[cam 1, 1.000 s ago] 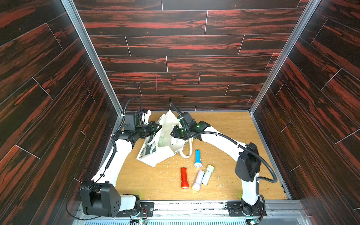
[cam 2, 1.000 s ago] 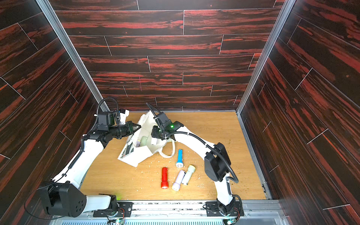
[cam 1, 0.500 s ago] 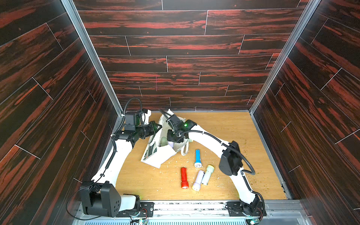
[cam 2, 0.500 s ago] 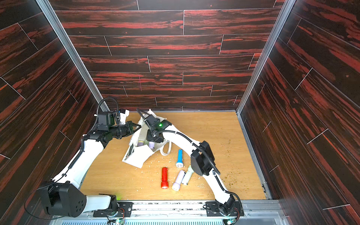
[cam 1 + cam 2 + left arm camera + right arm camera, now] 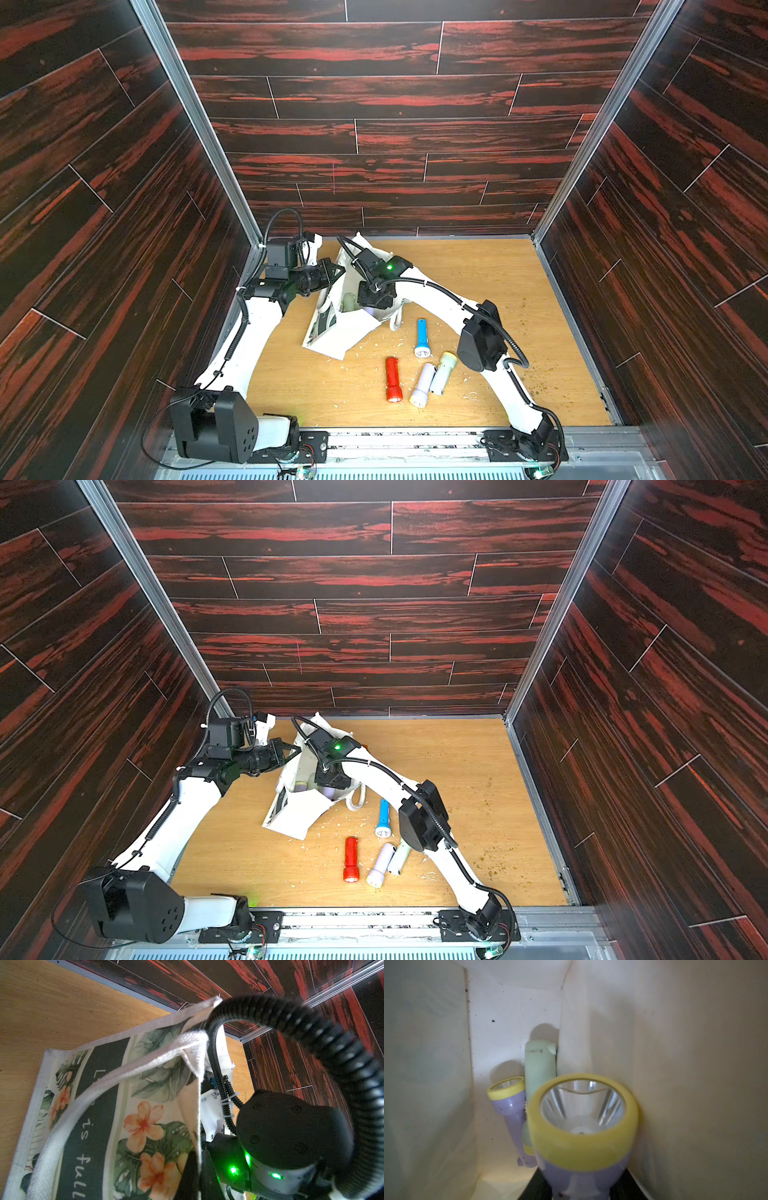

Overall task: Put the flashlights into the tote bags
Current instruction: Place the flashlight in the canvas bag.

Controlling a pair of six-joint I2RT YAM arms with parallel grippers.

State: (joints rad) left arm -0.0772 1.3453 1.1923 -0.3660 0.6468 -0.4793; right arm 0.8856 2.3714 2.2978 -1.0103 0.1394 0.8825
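The right gripper (image 5: 375, 298) is sunk in the mouth of the tote bag (image 5: 345, 334). Its dark fingers (image 5: 533, 1188) are clamped on the barrel of a held lilac flashlight (image 5: 583, 1126), whose yellow-ringed lens faces the wrist camera. Deeper in the bag lie two more: a second lilac flashlight (image 5: 508, 1103) with the same yellow ring, and a mint flashlight (image 5: 540, 1068) with its tail end pointing away from the camera. These two touch side by side against the pale lining in a corner fold. The left gripper (image 5: 335, 272) is closed on the bag's upper rim on the side toward the left wall, holding that edge up so the mouth gapes. Its fingers are in sight at the bottom of its own wrist view, which shows the printed face of the bag with leaves, orange flowers and white script, and a cream strap (image 5: 128, 1068) running across it. The bag sits tilted at the left rear of the wooden table (image 5: 519, 299) with its closed end toward the front. A second strap loop (image 5: 397, 322) lies on the wood beside it. Outside the bag, four more lie nearer the front. A blue flashlight (image 5: 422, 334) is just beside the loop. Beyond it are a red flashlight (image 5: 392, 378), a loose lilac flashlight (image 5: 423, 382) and a mint-bodied flashlight (image 5: 443, 374), the last two touching. Pale crumbs (image 5: 374, 345) are scattered around them.
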